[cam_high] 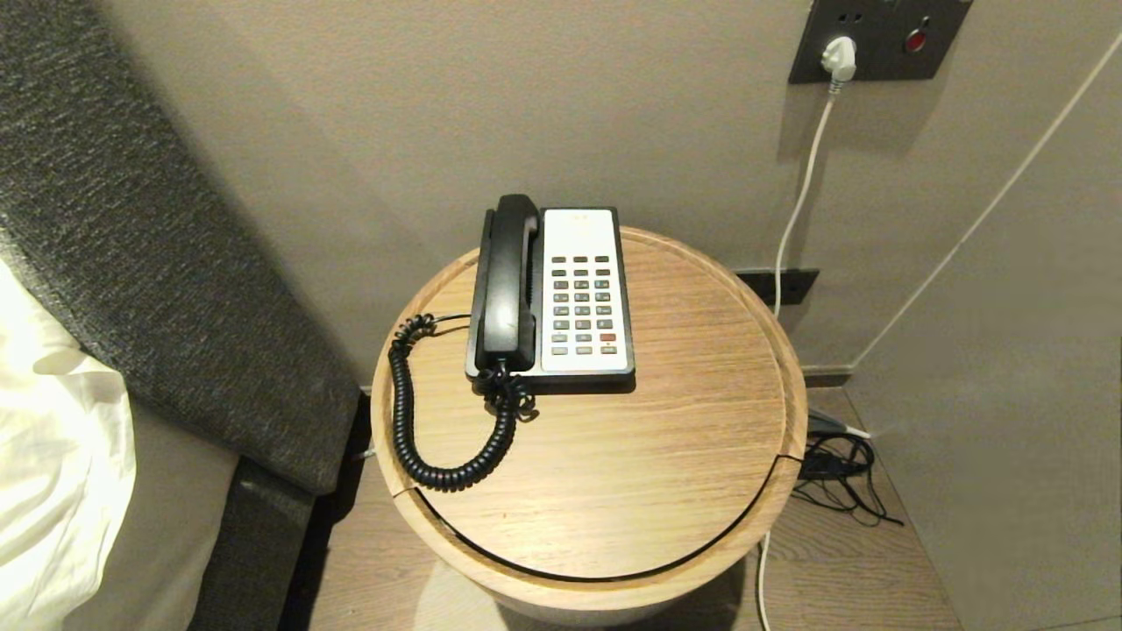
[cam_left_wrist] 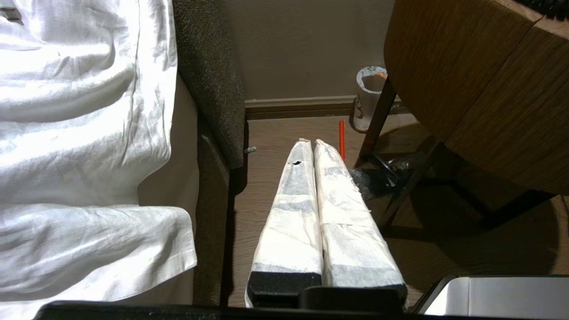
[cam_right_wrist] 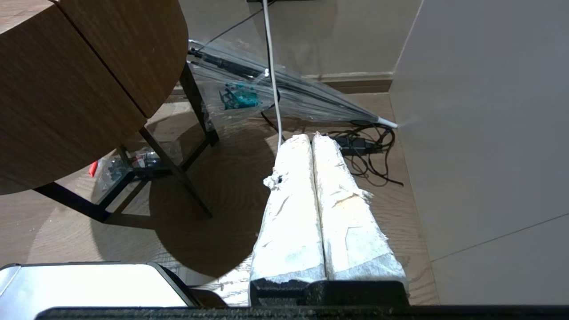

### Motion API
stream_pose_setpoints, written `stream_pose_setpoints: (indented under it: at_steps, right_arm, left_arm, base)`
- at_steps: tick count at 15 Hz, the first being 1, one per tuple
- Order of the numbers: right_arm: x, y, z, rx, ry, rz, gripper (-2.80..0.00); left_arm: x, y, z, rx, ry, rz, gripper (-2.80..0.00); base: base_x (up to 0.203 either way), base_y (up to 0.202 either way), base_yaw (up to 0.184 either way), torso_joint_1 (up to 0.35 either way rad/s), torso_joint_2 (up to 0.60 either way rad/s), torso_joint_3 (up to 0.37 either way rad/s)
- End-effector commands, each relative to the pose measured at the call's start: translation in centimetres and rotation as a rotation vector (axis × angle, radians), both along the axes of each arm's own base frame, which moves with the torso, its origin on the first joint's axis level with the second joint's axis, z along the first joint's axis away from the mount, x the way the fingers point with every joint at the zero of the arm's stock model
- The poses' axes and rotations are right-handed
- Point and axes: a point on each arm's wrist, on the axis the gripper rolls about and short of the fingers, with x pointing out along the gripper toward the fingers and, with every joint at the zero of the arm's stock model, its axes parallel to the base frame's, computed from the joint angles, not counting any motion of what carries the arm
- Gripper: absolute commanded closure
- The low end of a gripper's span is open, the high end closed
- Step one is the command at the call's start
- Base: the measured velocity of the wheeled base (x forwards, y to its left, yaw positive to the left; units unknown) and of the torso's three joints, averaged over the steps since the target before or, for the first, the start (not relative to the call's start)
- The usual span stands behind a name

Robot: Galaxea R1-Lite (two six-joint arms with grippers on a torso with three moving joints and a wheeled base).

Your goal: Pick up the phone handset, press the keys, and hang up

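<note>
The black phone handset (cam_high: 506, 285) lies in its cradle on the left side of the black-and-white phone base (cam_high: 585, 219), on a round wooden table (cam_high: 666, 438). Its black coiled cord (cam_high: 412, 421) loops over the table's left part. The keys (cam_high: 580, 305) form a grid of dark buttons, with one red one, in the white faceplate right of the handset. Neither arm shows in the head view. My left gripper (cam_left_wrist: 311, 143) hangs shut and empty below the table's left side, above the floor. My right gripper (cam_right_wrist: 310, 137) hangs shut and empty below the table's right side.
A bed with white sheets (cam_high: 53, 456) and a grey headboard (cam_high: 166, 263) stands left of the table. A white cable (cam_high: 802, 188) runs from a wall socket (cam_high: 840, 54). Black cables (cam_right_wrist: 369, 149) and a clear umbrella (cam_right_wrist: 284, 89) lie on the floor at the right. A cup (cam_left_wrist: 368, 95) stands under the table.
</note>
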Motion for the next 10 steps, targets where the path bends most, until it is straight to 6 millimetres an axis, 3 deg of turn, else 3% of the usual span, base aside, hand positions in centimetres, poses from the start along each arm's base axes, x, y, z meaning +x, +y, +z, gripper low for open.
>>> stream_pose_setpoints:
  at_steps: [1, 10]
  right_arm:
    - [0.02, 0.00, 0.00, -0.001, 0.003, 0.000, 0.00]
    - [0.02, 0.00, 0.00, -0.001, 0.003, 0.000, 0.00]
  left_arm:
    - [0.01, -0.01, -0.03, 0.034, 0.005, -0.005, 0.00]
    - [0.02, 0.00, -0.03, 0.035, 0.002, -0.003, 0.00]
  base:
    - [0.000, 0.000, 0.000, 0.000, 0.00, 0.000]
    - [0.000, 0.000, 0.000, 0.000, 0.00, 0.000]
